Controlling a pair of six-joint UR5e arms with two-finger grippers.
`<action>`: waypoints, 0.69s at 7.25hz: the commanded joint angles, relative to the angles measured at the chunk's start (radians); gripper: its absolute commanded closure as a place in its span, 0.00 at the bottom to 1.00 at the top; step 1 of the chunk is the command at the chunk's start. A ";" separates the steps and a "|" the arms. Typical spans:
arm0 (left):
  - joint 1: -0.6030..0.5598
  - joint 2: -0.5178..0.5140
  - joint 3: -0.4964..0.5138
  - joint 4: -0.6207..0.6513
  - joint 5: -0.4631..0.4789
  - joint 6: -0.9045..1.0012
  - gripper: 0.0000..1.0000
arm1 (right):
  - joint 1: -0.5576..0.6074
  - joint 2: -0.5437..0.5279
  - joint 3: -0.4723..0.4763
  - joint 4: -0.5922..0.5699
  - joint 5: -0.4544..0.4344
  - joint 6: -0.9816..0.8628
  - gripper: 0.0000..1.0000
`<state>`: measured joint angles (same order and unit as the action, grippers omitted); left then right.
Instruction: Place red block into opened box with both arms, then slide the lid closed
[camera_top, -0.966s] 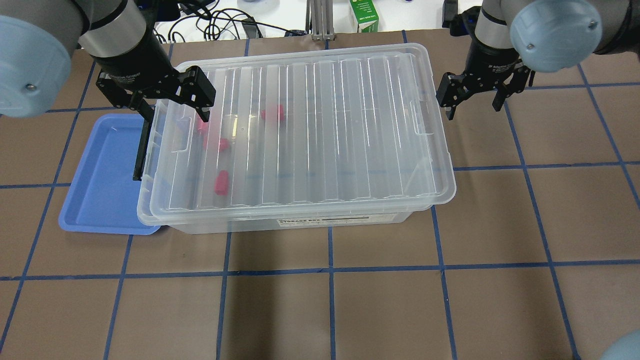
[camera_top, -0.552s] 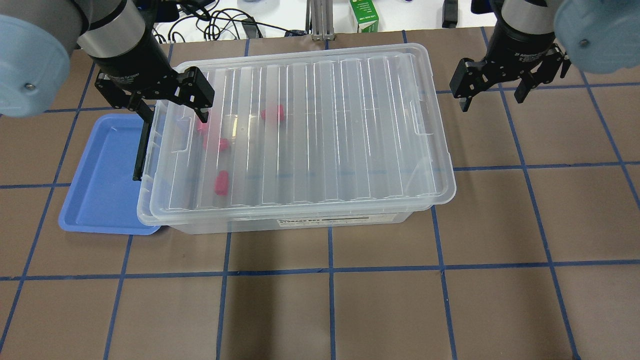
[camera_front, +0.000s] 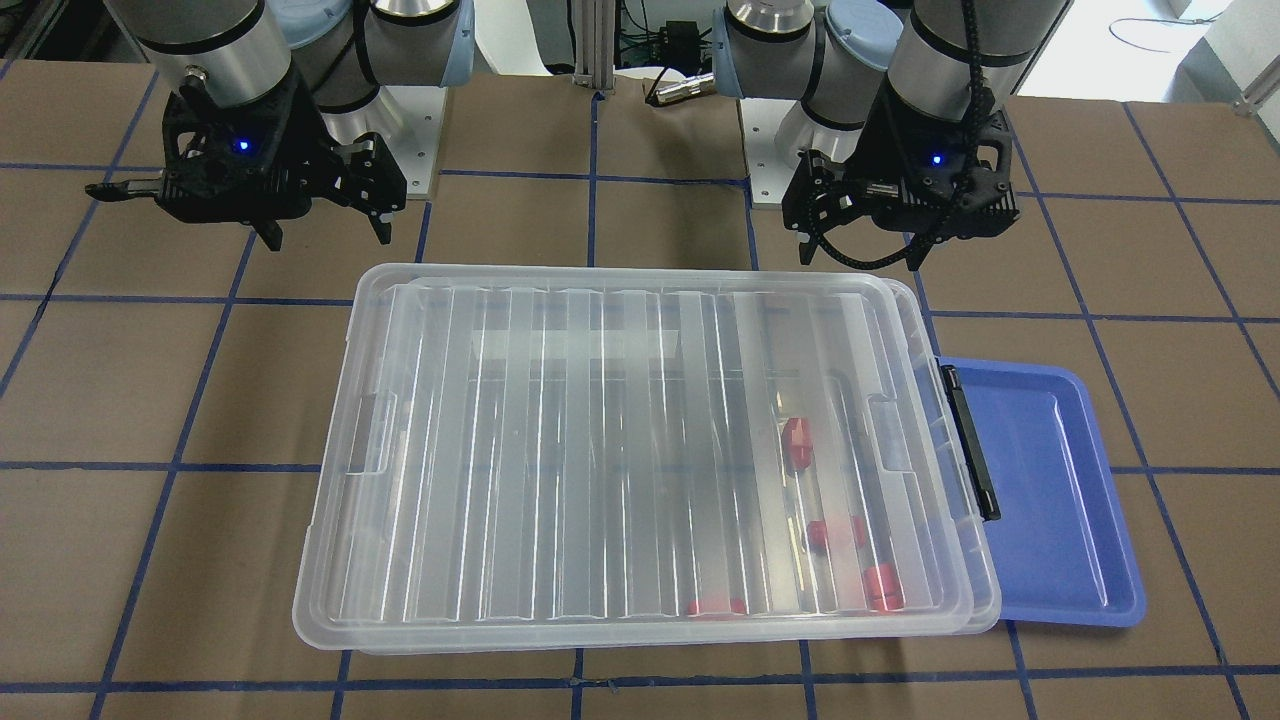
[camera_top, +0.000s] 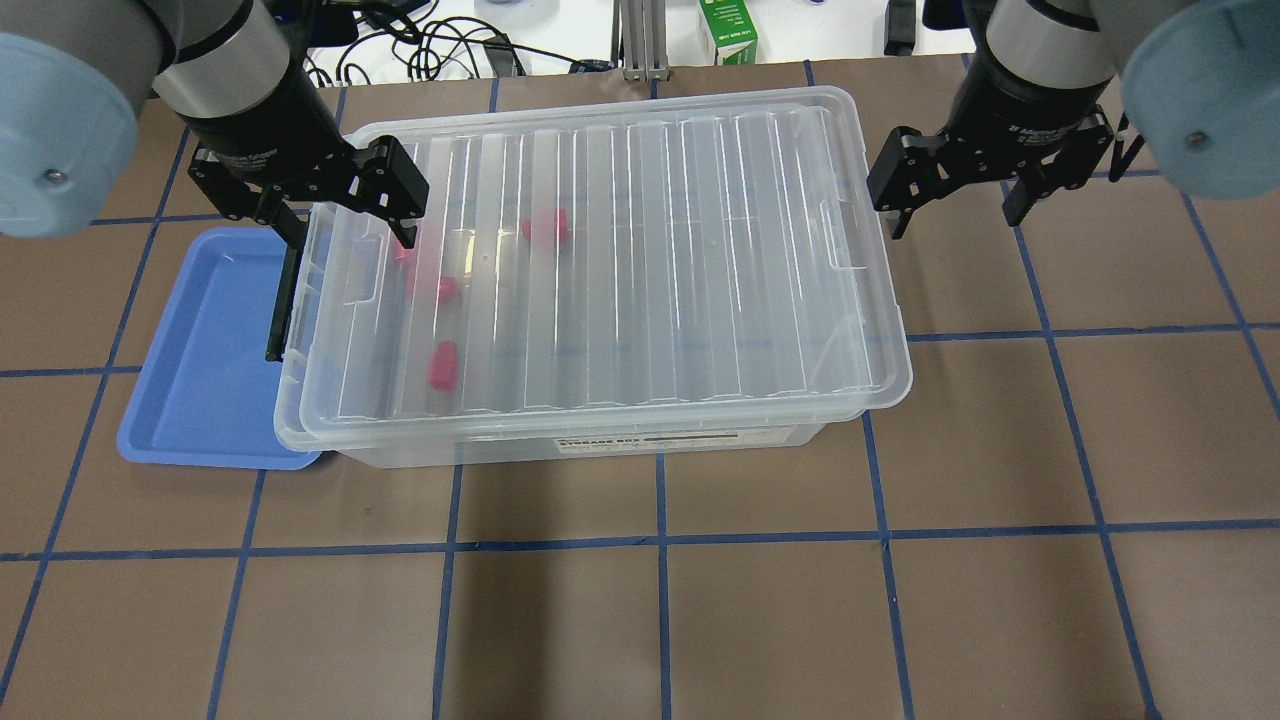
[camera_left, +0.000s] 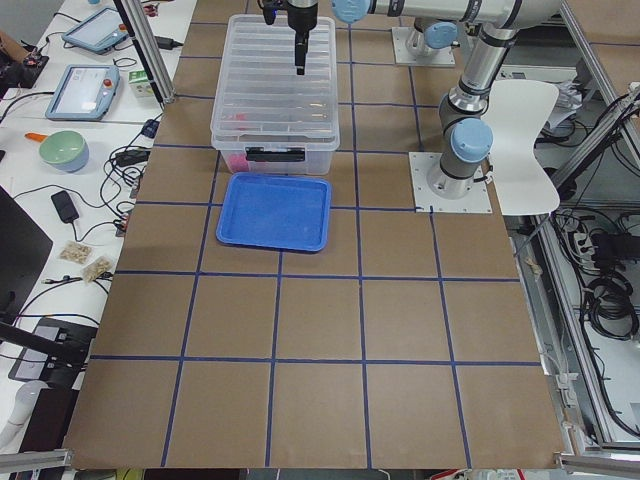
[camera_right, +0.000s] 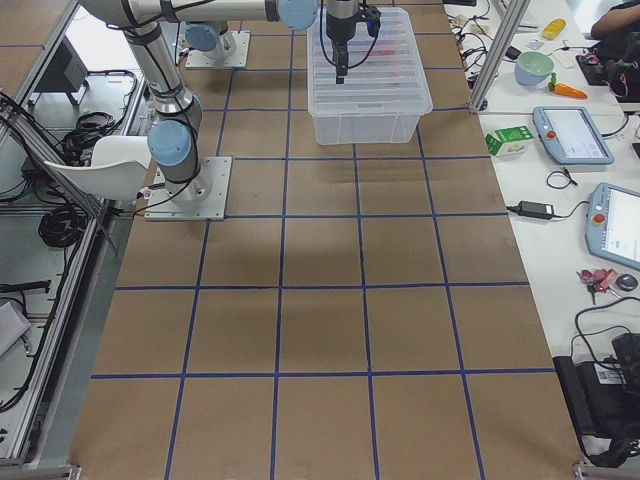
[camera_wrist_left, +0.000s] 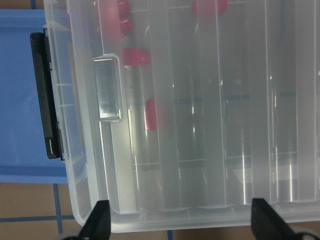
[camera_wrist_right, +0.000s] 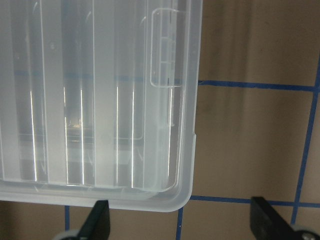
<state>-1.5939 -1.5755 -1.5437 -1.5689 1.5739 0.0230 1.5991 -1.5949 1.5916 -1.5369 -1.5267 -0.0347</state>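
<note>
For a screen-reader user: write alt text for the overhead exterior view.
A ribbed translucent lid covers a clear box on a gridded table, red blocks showing through near its left end, a blue tray beside that end. Both grippers are open and empty: the left gripper over the lid's left end, the right gripper off its right end.

- The lid (camera_front: 600, 450) lies on the box (camera_front: 936, 400), offset away from the latch end, so the box's rim shows beside the black latch bar (camera_front: 968, 440).
- Red blocks (camera_front: 797, 440), perhaps four, show blurred through the lid near the latch end.
- A blue tray (camera_front: 1050, 500) sits on the desk (camera_front: 200, 400) against that end.
- The left gripper (camera_front: 860, 258) hangs over the lid's latch end and the right gripper (camera_front: 330, 238) off its other end, fingers spread and empty.
</note>
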 joint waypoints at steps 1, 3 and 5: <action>0.002 0.000 -0.004 0.001 0.000 0.000 0.00 | -0.014 -0.002 -0.007 0.041 0.005 0.002 0.00; 0.002 0.000 0.001 0.001 0.000 0.000 0.00 | -0.019 -0.008 -0.013 0.038 -0.003 0.015 0.00; 0.002 -0.003 0.002 0.001 0.000 0.000 0.00 | -0.021 -0.014 -0.006 0.032 -0.018 0.016 0.00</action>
